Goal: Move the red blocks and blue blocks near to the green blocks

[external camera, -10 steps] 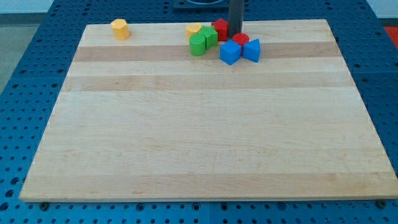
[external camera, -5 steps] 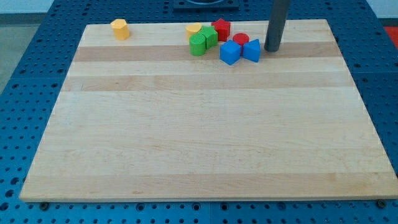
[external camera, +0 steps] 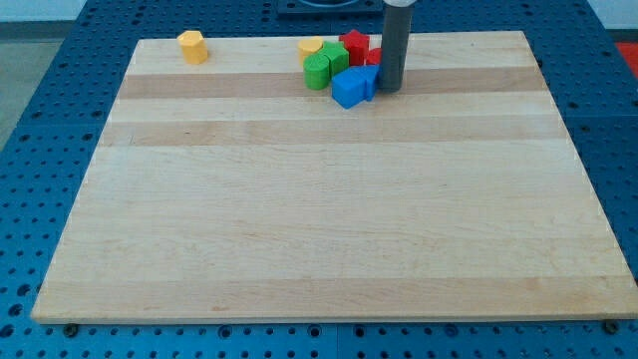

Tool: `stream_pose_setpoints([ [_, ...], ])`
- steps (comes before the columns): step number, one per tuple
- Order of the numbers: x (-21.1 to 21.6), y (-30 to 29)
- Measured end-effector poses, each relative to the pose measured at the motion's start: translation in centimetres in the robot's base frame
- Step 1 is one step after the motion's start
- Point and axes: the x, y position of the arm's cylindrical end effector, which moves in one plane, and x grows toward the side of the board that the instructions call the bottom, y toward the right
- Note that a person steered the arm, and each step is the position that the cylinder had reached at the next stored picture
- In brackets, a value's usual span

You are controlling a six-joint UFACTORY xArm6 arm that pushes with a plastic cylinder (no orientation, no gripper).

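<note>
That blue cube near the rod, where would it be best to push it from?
No jaws here, only my tip. Probably press the blue cube on its right-hand face, pushing toward the view's left: the green blocks sit up-left, and the tip already stands at its right.

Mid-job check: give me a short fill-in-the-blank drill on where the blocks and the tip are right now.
My tip sits at the view's ____ side of the blue cube.
The lone block near the board's top-left corner is ____.
The red star block lies toward the view's ____ from the blue cube.

Missing words: right; yellow; top
</note>
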Motion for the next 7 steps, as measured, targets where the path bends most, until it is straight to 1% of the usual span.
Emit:
stream_pose_setpoints([
  [1,-1.0,0.0],
  [2,-1.1,0.7],
  [4,-3.0,3.3],
  [5,-4.0,3.3],
  [7,-4.0,-0.1],
])
